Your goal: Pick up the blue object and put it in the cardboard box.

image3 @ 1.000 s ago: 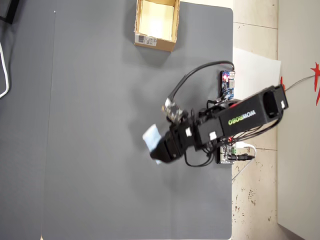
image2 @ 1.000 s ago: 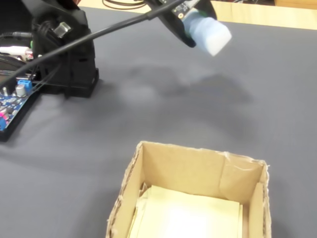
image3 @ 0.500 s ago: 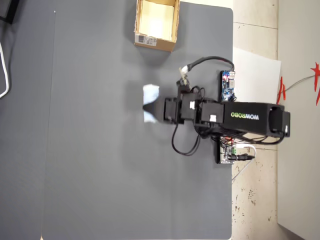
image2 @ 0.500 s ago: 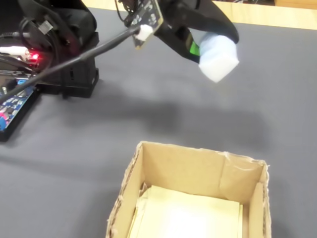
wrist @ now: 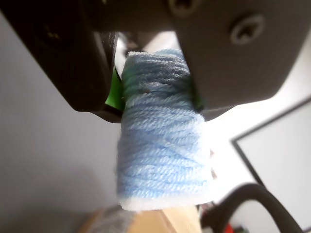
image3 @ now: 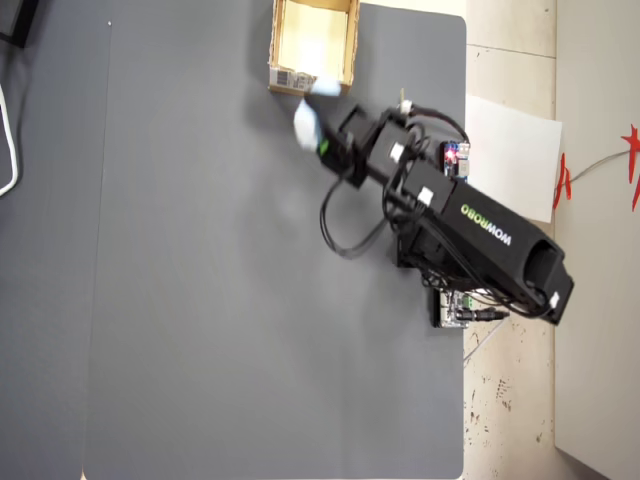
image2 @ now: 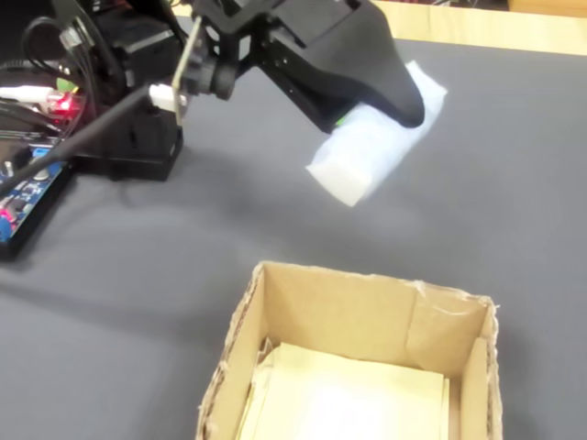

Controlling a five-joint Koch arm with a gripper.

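Wrist view: pincer [wrist: 160, 104] clenched on blue block [wrist: 163, 155], ribbed yarn texture visible only here.
Fixed view: block [image2: 374, 147] held above desk [image2: 514, 183], short of cardboard box [image2: 353, 316].
Overhead view: block [image3: 305, 125] just beside box's [image3: 308, 82] labelled side.

The near part of the cardboard box [image2: 353, 367] is being cut off by the fixed view's lower edge. In the wrist view, the upper end of the blue object [wrist: 163, 150] is being hidden between the jaws of the gripper [wrist: 155, 92], and everything behind is being blurred.
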